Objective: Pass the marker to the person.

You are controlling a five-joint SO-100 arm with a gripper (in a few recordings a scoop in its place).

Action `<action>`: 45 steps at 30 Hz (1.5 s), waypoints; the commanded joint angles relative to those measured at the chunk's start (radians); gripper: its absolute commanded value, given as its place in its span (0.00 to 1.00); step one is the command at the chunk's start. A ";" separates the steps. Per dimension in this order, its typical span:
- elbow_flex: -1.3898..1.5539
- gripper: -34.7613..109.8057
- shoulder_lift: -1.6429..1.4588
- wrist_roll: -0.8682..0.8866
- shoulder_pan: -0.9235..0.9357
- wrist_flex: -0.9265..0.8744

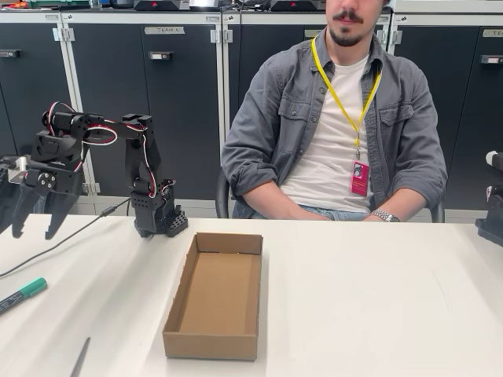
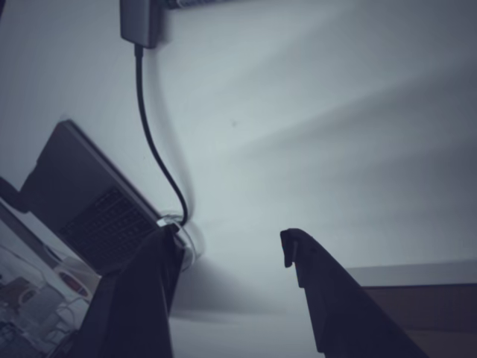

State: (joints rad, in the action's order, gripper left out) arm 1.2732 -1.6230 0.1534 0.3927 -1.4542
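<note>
A: Where do we find the marker (image 1: 22, 294) relative to our pincer (image 1: 33, 228)?

B: In the fixed view it lies flat at the surface's (image 1: 377, 314) left edge, below the pincer and a little toward the near side. The pincer hangs above that same left edge with its fingers pointing down, partly open and holding nothing. The wrist view agrees: the two dark fingers (image 2: 343, 306) stand partly spread with bare surface between them.

A: And its long axis?

B: Slanted. The green cap points up and to the right, toward the middle of the surface, while the dark barrel runs off the picture's left edge. We judge that we must drop down and come a bit nearer, turning the wrist so the jaws close across the barrel.

A: What lies around it?

B: A thin grey rod (image 1: 80, 358) lies near the front edge, right of the marker and apart from it; we should not mistake it for our target. The open cardboard box (image 1: 216, 297) sits mid-surface, well to the right. A black cable (image 1: 59, 242) trails across the surface's left part above the marker.

A: And the person (image 1: 338, 126)?

B: Seated behind the far edge, right of the arm's base, forearms resting at the edge. After the grasp, we reckon the box stands between the marker and the person, so we would carry over or behind it
</note>
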 commanded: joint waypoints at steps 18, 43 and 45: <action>0.235 0.50 -0.100 -0.655 0.043 0.002; 0.419 0.50 -0.190 -1.062 0.135 -0.281; 0.440 0.50 -0.209 -1.081 0.140 -0.281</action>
State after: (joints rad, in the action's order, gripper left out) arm 1.7058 -1.7687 -0.9112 0.5246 -1.7273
